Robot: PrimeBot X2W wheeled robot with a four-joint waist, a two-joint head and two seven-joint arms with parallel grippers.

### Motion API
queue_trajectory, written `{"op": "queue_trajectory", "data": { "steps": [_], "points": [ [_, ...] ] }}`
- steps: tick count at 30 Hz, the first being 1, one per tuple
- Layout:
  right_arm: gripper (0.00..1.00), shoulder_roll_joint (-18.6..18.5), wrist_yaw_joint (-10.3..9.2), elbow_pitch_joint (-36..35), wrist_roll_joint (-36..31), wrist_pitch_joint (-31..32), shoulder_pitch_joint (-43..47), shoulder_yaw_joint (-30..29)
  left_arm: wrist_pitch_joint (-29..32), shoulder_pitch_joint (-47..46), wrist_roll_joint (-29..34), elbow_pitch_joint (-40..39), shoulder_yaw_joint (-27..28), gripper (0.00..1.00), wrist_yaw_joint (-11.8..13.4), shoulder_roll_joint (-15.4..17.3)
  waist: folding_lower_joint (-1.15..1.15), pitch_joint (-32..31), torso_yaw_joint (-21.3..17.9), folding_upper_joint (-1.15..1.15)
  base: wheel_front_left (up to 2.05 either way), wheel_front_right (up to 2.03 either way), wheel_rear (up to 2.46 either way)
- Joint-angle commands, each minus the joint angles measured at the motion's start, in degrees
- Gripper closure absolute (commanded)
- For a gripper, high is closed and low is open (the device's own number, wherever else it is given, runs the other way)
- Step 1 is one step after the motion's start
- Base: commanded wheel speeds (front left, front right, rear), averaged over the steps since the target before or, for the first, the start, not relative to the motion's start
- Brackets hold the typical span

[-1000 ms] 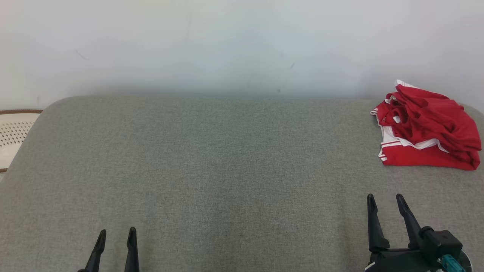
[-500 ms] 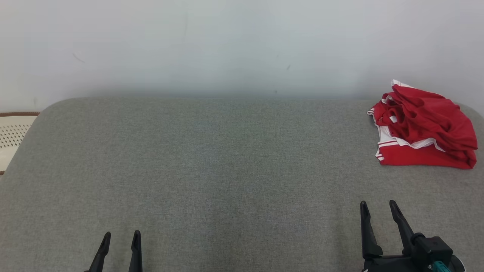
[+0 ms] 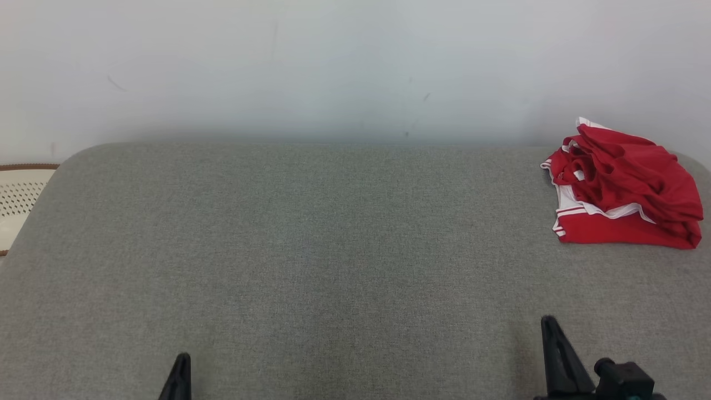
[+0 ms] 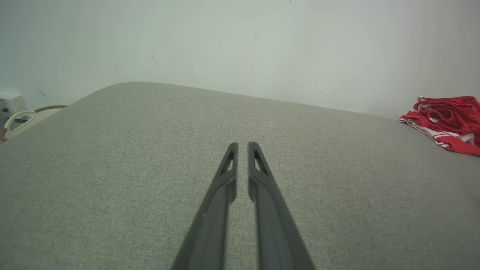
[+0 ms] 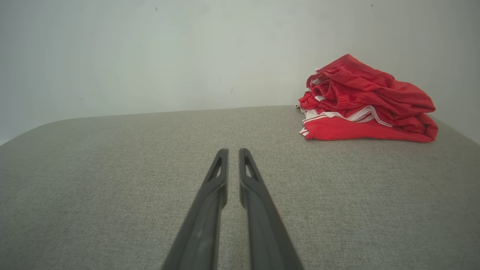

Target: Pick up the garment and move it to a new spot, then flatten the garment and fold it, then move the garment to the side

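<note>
The garment [image 3: 625, 189] is red with white trim and lies in a folded heap at the far right of the grey padded surface [image 3: 333, 250]. It appears too in the left wrist view [image 4: 448, 122] and the right wrist view [image 5: 367, 101]. My left gripper [image 3: 180, 366] sits low at the front left, shut with nothing in it; its fingers nearly touch in its own view [image 4: 240, 148]. Well short of the garment, at the front right, my right gripper [image 3: 550, 328] is likewise shut and empty [image 5: 229, 153].
A pale perforated basket [image 3: 19, 200] with a brown rim stands off the left edge of the surface. A plain light wall [image 3: 333, 66] runs right behind it. The surface has rounded far corners.
Both grippers have gone from open to shut and dropped lower in the head view. The garment has stayed where it was.
</note>
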Motion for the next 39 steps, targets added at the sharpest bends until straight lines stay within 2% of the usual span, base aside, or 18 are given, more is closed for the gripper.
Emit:
{"op": "queue_trajectory", "data": {
  "steps": [1, 24, 39],
  "points": [
    [1.00, 0.0, 0.00, 0.1, 0.7, 0.1, 0.2, 0.0, 0.2, 0.0, -0.6, 0.4, 0.1, 1.00, 0.0, 0.0, 0.00, 0.0, 0.0, 0.00, 0.00, 0.00, 0.00],
    [1.00, -1.4, -0.01, 2.5, 27.9, 6.1, -2.9, -2.5, 4.9, -1.8, -25.0, 2.1, 1.0, 1.00, -1.4, 0.1, 0.00, 0.2, -0.6, 0.00, 0.00, 0.00, 0.00],
    [1.00, -1.7, -0.01, 3.8, 41.5, 9.7, -4.5, -4.4, 7.4, -2.8, -37.8, 3.0, 1.4, 1.00, -2.1, 0.1, 0.00, 0.3, -1.0, 0.00, 0.00, 0.00, 0.00]
  ]
}}
